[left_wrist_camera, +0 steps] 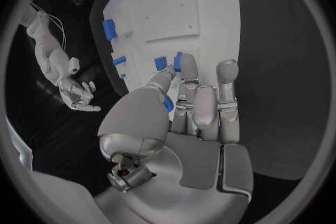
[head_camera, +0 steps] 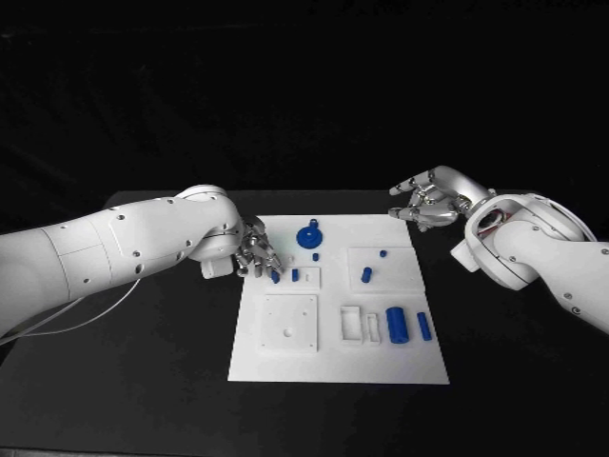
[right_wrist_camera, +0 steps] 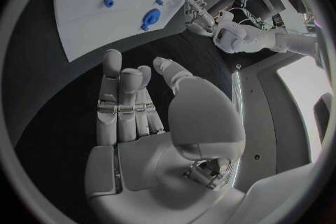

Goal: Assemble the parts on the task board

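Black table (head_camera: 140, 381) surface extending on all sides beneath the work area; thin white cable (head_camera: 71, 319) lying across its left portion.

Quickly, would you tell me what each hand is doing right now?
Left hand: pinching a small blue part at the task board.
Right hand: open, holding nothing.

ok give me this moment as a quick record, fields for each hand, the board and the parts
left hand: at the board's left edge, pinching a small blue part between thumb and finger
right hand: open, holding nothing, over the black table beyond the board's far right corner
task board: white plate, flat in the middle of the table
loose parts: round blue piece near the far edge; two blue cylinders on the right side
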`<state>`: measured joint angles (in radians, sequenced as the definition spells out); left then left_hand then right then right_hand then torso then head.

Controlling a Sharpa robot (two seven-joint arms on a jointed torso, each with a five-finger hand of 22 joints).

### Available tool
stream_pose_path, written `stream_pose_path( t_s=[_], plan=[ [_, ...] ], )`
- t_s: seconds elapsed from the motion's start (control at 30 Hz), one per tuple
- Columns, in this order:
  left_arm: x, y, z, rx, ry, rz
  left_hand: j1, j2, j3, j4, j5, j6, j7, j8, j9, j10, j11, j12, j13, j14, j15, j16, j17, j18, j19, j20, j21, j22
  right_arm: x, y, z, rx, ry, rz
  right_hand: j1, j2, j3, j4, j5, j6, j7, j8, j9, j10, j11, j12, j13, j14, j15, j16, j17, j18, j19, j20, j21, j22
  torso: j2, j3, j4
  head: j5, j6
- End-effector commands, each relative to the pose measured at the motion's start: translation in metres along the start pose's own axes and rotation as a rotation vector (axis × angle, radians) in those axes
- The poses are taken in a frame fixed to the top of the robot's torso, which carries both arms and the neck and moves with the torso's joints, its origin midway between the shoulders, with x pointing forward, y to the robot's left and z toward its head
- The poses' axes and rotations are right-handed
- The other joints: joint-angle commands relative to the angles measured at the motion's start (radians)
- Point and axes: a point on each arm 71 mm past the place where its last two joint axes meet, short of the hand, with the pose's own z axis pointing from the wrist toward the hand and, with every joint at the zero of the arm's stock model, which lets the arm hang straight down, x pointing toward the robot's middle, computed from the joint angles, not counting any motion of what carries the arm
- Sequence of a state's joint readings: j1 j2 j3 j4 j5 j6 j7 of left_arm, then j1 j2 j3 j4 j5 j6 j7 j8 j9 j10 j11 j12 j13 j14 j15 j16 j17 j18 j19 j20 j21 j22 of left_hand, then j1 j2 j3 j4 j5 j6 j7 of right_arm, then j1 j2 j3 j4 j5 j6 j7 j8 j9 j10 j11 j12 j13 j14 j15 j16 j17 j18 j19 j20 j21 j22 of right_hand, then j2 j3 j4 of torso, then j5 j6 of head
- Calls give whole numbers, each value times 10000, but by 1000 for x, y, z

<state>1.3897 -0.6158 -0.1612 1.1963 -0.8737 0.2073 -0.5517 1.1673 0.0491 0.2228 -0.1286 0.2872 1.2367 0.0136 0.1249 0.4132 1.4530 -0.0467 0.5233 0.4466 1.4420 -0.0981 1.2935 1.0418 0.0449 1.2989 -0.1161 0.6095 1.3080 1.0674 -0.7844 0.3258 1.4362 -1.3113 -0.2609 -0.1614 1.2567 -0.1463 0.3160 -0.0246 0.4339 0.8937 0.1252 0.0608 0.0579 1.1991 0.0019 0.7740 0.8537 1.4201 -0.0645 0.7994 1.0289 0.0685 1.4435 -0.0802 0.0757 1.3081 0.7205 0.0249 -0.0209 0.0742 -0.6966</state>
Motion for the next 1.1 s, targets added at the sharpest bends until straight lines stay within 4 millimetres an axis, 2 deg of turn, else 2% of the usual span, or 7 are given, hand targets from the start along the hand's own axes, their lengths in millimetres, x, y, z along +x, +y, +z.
stream_pose_path(
  t_s=[0.03, 0.3, 0.63, 0.93, 1.1],
  plan=[
    [2, -6, -1, 445, -71, -358, 106, 10, 574, -533, 133, 32, -58, 55, 257, 222, -88, -41, -2, 93, -2, 47, 15, 130, 51, 36, 57, 233, 1, 1, 1, -120, 4, 45, -137, 0, -21, 69, 58, -21, -15, -38, -6, -47, -32, 44, 11, 31, -28, 17, 3, 104, -19, -39, -20, 20, 6, 8, 9, 25, -1],
    [-3, -3, -4, 633, -854, -640, 133, -33, 658, -601, 298, 59, -68, 144, 326, 300, -102, -69, -6, 134, -15, 45, 27, 137, 111, 27, 169, 253, 1, 0, 1, -87, -33, 60, -137, 0, -21, 69, 58, -21, -15, -38, -6, -47, -32, 44, 11, 31, -28, 17, 3, 104, -19, -39, -20, 20, 1, 2, -10, 32, -18],
    [-3, 2, -16, 1065, -1603, -853, 165, -89, 724, -625, 313, 83, -75, 192, 353, 390, -114, -146, -28, 145, -18, 33, 14, 155, 137, 35, 219, 260, -1, -4, 1, -15, -105, 45, -138, -1, -19, 76, 66, 4, -18, -34, -4, -34, -34, 54, 14, 36, -31, 21, 3, 106, -10, -41, -17, 12, -15, -7, 14, 27, -24],
    [-2, 4, -23, 1295, -2123, -778, 203, -129, 735, -588, 325, 125, -84, 184, 338, 451, -120, -204, -48, 148, -20, 25, -13, 170, 158, 43, 262, 268, -2, -5, 0, 2, -115, 49, -138, -1, -19, 76, 66, 4, -18, -34, -4, -34, -34, 54, 14, 36, -31, 21, 3, 106, -10, -41, -17, 12, -8, -15, -5, 59, -9],
    [-2, 4, -26, 1432, -2593, -736, 214, -145, 739, -575, 327, 158, -92, 179, 328, 485, -127, -226, -65, 155, -25, 28, -24, 175, 186, 43, 314, 280, -2, -5, 0, -2, -117, 50, -138, -1, -19, 76, 66, 4, -18, -34, -4, -34, -34, 54, 14, 36, -31, 21, 3, 106, -10, -41, -17, 12, -8, -6, 5, 70, -18]
  ],
)
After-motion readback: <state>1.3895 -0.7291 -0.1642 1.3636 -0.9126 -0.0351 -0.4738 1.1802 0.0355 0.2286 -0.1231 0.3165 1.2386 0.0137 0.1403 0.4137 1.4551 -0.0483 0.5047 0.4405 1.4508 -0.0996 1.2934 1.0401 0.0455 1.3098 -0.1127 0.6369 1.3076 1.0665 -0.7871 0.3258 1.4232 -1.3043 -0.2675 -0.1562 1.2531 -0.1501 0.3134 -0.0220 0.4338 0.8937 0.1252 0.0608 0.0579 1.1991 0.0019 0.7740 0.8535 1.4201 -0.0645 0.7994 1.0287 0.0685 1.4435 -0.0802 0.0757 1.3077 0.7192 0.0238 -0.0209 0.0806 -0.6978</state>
